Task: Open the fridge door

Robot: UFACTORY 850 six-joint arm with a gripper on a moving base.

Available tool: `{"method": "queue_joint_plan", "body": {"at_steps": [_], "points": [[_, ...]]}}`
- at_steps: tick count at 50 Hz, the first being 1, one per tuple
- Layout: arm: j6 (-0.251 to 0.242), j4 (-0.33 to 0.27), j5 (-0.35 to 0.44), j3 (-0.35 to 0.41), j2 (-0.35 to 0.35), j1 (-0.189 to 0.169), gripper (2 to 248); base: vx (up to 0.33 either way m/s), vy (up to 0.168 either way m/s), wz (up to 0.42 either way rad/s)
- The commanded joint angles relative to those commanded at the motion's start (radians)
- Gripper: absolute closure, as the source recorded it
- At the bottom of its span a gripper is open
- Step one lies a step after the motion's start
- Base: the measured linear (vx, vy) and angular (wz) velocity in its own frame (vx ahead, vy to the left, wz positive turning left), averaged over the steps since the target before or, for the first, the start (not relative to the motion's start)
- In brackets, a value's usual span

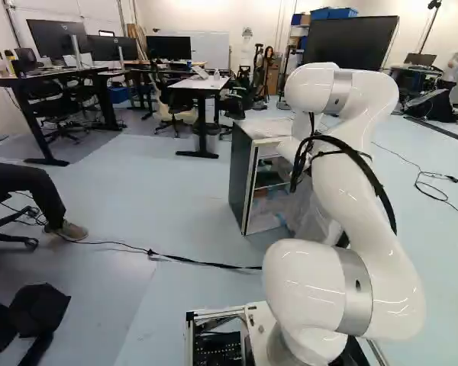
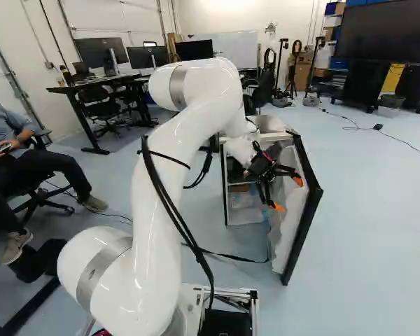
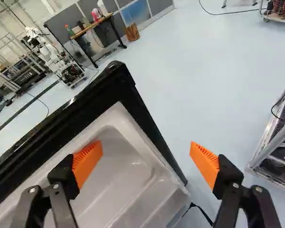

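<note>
Spread wide, the pincer (image 2: pixel 288 194) hangs by the swung-open fridge door (image 2: pixel 302 231) in the right base view, holding nothing; the door shows a moulded white lining framed in black.

The wrist view puts one ribbed orange pad (image 3: pixel 88 161) over the smooth, stepped lining, the other over pale blue floor (image 3: pixel 180 71) beyond the glossy rim; another robot (image 3: pixel 50 54) stands farther off.

At the left base view's middle, the fridge (image 1: pixel 242 179) has a dark, flat side; desks (image 1: pixel 202 84) stand behind.
</note>
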Motion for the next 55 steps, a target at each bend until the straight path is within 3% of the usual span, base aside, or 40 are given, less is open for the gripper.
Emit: {"method": "queue_joint_plan", "body": {"at_steps": [21, 55], "points": [[0.0, 0.0, 0.0, -0.046, -0.02, -0.001, 3, 0.0, 0.0, 0.0], [0.0, 0.0, 0.0, -0.214, -0.097, 0.032, 3, 0.0, 0.0, 0.0]]}}
